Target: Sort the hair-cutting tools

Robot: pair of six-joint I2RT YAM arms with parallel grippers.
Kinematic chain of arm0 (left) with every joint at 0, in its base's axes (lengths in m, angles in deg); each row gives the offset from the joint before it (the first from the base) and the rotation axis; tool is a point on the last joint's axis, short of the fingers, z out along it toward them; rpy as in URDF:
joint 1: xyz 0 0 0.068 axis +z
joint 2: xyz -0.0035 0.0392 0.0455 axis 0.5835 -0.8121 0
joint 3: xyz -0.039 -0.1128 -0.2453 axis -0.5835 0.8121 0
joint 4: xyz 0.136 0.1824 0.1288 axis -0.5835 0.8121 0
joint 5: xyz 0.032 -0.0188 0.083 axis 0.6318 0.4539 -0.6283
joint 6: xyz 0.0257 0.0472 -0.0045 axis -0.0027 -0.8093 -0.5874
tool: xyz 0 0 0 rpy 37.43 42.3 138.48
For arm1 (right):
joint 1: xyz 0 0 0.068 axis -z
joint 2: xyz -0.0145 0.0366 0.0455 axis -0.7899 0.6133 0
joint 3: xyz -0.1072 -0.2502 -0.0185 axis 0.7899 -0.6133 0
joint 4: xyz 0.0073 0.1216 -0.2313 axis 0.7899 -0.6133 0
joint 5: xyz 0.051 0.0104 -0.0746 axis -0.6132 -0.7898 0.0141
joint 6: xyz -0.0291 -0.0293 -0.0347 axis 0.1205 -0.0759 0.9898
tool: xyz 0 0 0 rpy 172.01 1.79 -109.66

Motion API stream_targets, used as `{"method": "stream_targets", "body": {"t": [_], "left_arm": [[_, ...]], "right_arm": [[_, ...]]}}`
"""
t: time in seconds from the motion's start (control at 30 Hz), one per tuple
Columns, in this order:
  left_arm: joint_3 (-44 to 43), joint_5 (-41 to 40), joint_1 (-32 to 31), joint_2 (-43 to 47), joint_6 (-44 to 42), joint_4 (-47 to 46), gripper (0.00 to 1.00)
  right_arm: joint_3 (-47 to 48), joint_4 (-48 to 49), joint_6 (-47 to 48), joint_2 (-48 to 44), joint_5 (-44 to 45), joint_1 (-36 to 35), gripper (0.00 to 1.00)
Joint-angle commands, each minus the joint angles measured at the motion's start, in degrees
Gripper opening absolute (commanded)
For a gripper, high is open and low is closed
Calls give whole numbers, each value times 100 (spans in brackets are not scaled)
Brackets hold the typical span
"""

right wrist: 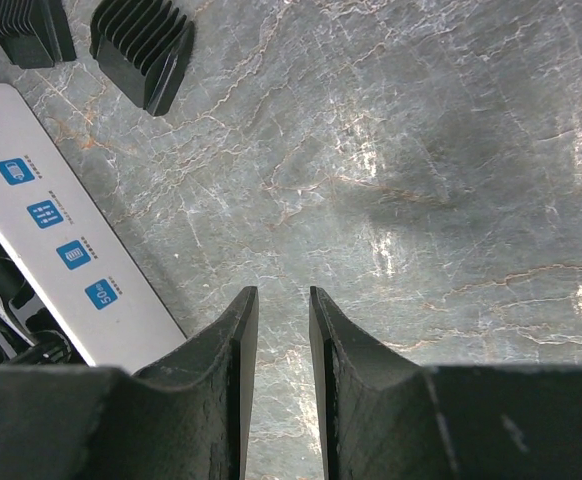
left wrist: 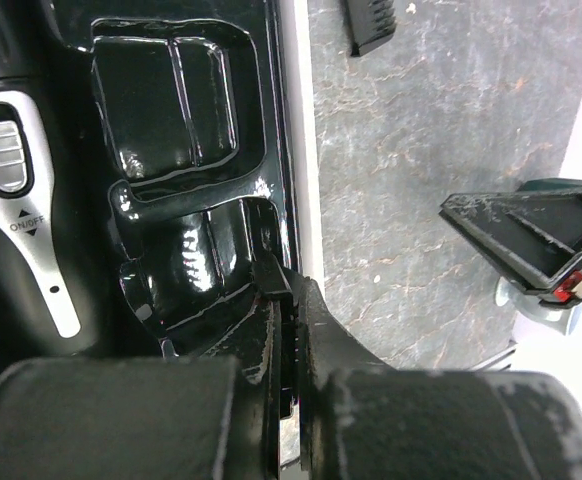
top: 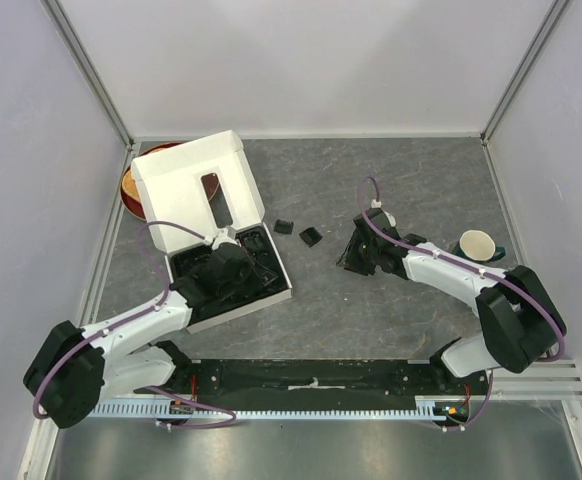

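Note:
The black clipper (left wrist: 16, 230), with a silver ON/OFF panel, lies in the black tray (left wrist: 171, 110) of the white box (top: 186, 190). My left gripper (top: 233, 258) hangs over that tray. Its fingers (left wrist: 271, 330) are shut, with the tips by the tray's right rim, and nothing I can name is held. Two black comb guards (top: 284, 227) (top: 311, 237) lie on the table right of the box; the right wrist view shows them as well (right wrist: 31, 30) (right wrist: 146, 50). My right gripper (right wrist: 281, 295) is open just above bare table, right of the guards (top: 349, 258), with nothing between its fingers.
A cup (top: 476, 245) stands by the right arm's forearm. A brown dish (top: 129, 188) sits behind the box at the far left. The box's white side with blue icons (right wrist: 61, 250) is close to the right gripper's left. Grey walls enclose the stone table (top: 401, 180).

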Motion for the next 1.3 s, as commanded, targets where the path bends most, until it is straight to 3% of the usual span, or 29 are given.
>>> {"method": "stream_targets", "body": {"t": [0.0,0.57,1.27], "left_arm": [[112,-37,206,-211,37,-1009,2],[-11,-150,373,202,-103,-675,2],[23,156,488,-1213,-262,-1966,2]], "right_arm": [[32,144,74,36,-7,1,34],[67,214,91,221,-104,1,34],[59,232,126,344,-113,-8,34]]}}
